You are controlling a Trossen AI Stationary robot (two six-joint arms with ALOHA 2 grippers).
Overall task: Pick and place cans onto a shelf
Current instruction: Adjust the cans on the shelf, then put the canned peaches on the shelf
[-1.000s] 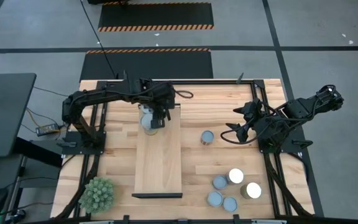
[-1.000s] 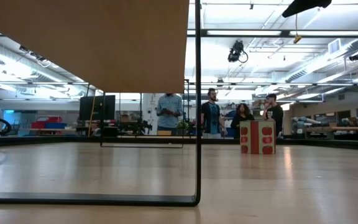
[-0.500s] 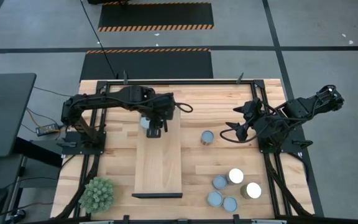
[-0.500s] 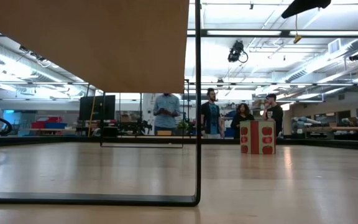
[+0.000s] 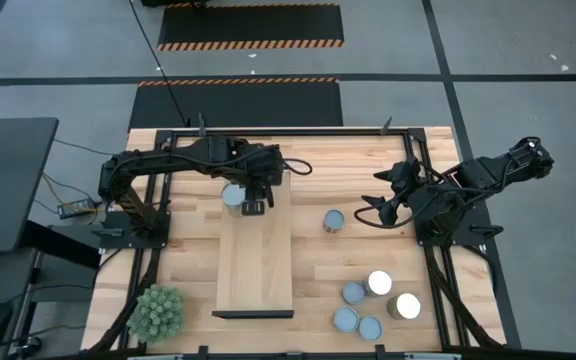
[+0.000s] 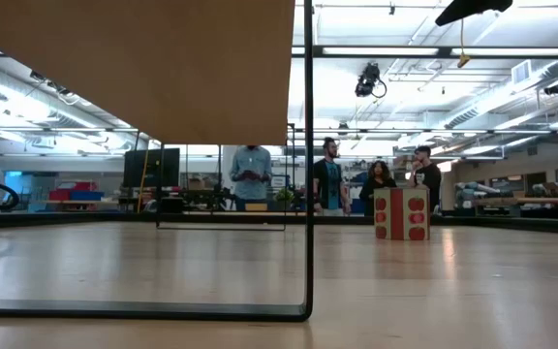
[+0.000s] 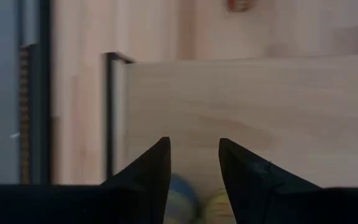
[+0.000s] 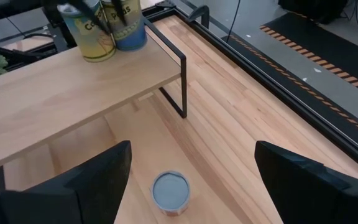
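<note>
The left gripper (image 5: 254, 197) hangs over the far end of the shelf (image 5: 256, 262), right at two cans that stand there. In the right wrist view these two shelf cans (image 8: 107, 28) stand upright and side by side, touching, with dark fingers (image 8: 101, 18) reaching down between and around their tops. The left wrist view shows the fingers part-open with both can tops just below the tips; whether either can is pinched cannot be told.

The right gripper (image 5: 370, 208) waits with its jaws spread wide and empty, near the table's right side. Directly ahead of it, toward the shelf, stands the lone can (image 5: 334, 221), upright on the tabletop between gripper and shelf. It is the nearest can to the right arm. A cluster of five cans (image 5: 370, 303) sits at the near right corner, well apart from both grippers.

The shelf's long axis runs from far to near, so free room for further cans lies nearward of the placed pair.
</note>
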